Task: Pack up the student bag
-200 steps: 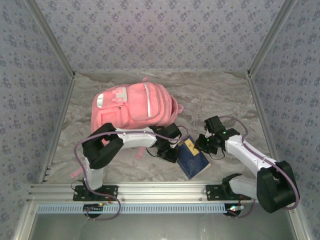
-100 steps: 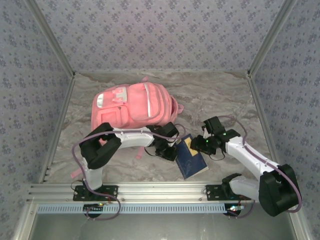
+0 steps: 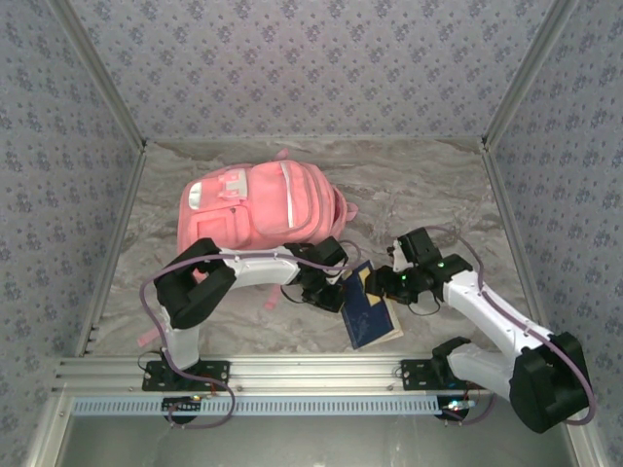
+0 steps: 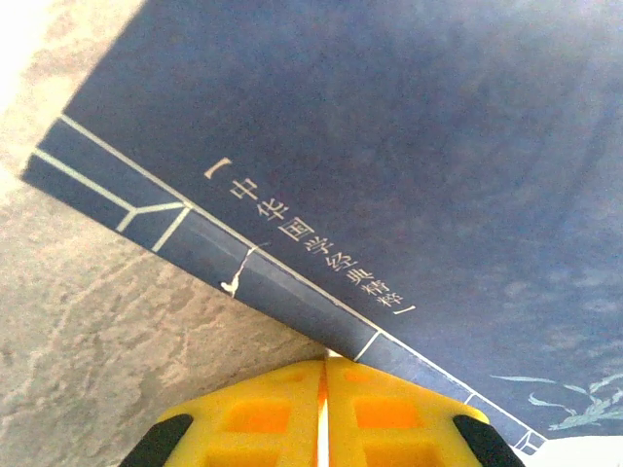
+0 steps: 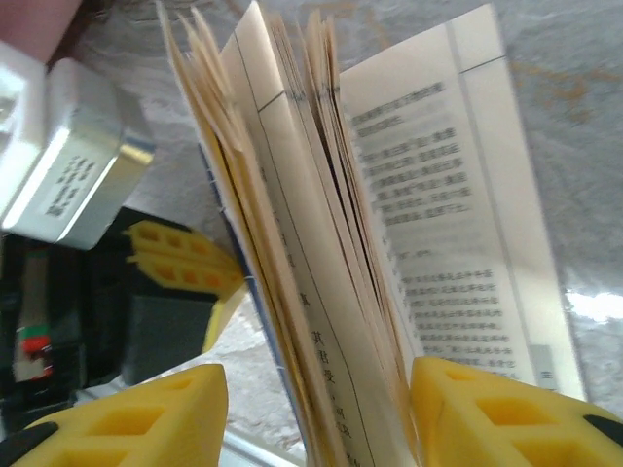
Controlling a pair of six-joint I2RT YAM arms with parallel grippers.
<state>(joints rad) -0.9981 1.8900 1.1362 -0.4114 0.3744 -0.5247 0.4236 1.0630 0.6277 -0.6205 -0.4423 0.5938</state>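
Patterned walls (image 3: 311, 58) close in a marbled table (image 3: 428, 185). The bag (image 3: 258, 209) lies flat on the table's left-centre, behind the grippers. A dark opening shows at its right end from above, so it looks unzipped. Just right of its near edge, a blue book (image 3: 368, 311) sits between the two grippers.

The left gripper (image 3: 329, 294) is shut on nothing, against the book's bound edge. In its wrist view the fingers (image 4: 263, 418) meet tight under the blue board. The right gripper (image 5: 313, 375) has its jaws apart around the fanned pages (image 5: 292, 224), with a clear gap on one side, so it grips nothing.

The step in hand looks like getting the book under control before it goes to the bag. To do it well, the loose pages need gathering first. The right jaws should close over the whole block near the free edge and square to it, so no leaf folds. The left pinch is thin and sits near a corner, so a hard pull there may slip or tear. With both grips firm, the book can be lifted level and fed spine first into the bag's opening.
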